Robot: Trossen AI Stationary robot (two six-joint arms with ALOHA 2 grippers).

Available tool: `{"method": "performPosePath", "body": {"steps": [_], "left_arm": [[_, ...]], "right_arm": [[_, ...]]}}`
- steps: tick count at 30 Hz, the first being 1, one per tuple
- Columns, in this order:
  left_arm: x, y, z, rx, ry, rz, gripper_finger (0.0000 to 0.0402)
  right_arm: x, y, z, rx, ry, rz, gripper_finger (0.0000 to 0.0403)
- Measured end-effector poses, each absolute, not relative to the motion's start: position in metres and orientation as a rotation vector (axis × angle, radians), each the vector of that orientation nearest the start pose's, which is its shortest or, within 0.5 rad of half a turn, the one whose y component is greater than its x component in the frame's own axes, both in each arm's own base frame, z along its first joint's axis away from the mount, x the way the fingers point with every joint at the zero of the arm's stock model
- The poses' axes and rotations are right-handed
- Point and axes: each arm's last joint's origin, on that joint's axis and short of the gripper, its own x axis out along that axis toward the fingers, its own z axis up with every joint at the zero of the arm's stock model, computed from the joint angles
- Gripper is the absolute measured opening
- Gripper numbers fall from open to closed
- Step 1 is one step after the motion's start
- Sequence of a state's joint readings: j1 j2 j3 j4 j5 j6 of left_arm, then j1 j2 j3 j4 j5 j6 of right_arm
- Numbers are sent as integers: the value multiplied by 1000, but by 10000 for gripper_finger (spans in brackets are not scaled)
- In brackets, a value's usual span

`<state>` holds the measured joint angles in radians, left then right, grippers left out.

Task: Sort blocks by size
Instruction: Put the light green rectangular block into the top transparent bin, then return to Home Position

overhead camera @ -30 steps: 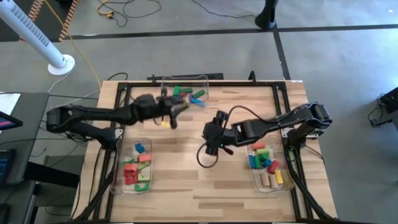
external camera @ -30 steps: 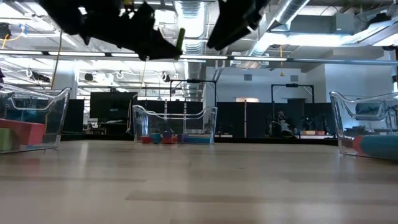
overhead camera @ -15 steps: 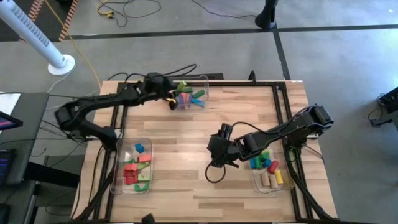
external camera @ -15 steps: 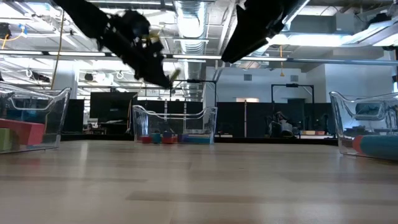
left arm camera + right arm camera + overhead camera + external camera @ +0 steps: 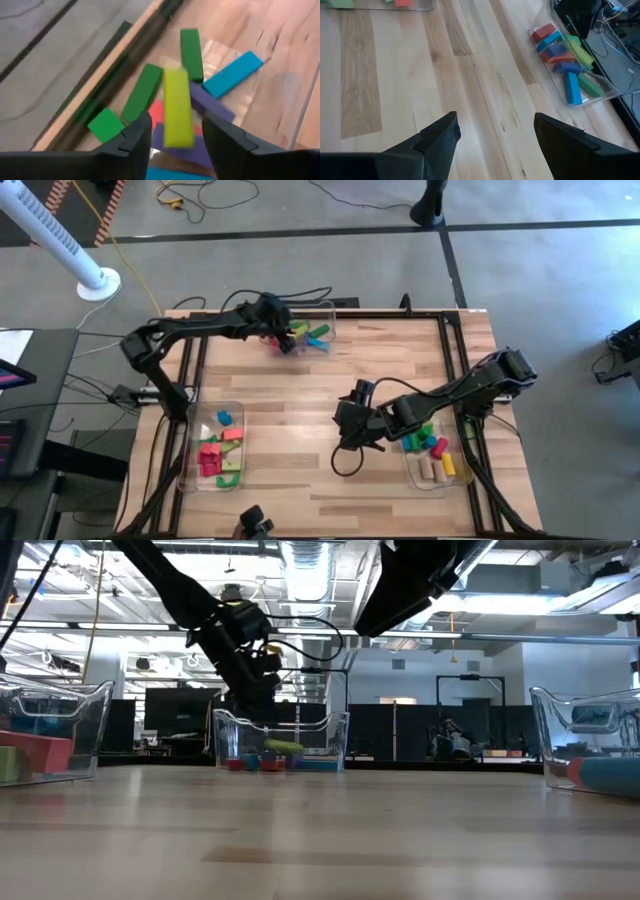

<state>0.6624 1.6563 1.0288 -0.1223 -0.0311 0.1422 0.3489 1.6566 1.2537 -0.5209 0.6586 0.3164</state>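
A long yellow-green bar with flat faces is seen just ahead of the left gripper, between its parted fingers but apparently loose (the outline is smeared). Below it, inside the far clear bin, green, purple, red and blue blocks are piled. The right gripper is held spread wide over bare wood, nothing between its fingers. No writing can be read.

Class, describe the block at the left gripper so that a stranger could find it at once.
Find the clear bin at the table's far edge, under the left gripper. Just beyond its open fingers is a long yellow-green bar, the only block of that colour over the green, blue and purple ones.
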Motion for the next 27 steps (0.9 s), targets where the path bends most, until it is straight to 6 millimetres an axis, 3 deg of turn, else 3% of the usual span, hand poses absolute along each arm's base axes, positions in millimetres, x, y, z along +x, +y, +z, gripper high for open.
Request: {"method": "performPosePath", "body": {"steps": [5, 13, 20, 27], "left_arm": [[274, 213, 206, -105, 795, 596, 193], [267, 195, 239, -47, 743, 566, 200], [249, 156, 285, 10, 668, 496, 200], [218, 104, 337, 72, 500, 374, 201]], "right_arm": [[331, 102, 253, -151, 751, -408, 291], [329, 105, 254, -196, 759, -402, 291], [310, 111, 274, -257, 710, -447, 291], [270, 122, 305, -298, 672, -397, 291]]}}
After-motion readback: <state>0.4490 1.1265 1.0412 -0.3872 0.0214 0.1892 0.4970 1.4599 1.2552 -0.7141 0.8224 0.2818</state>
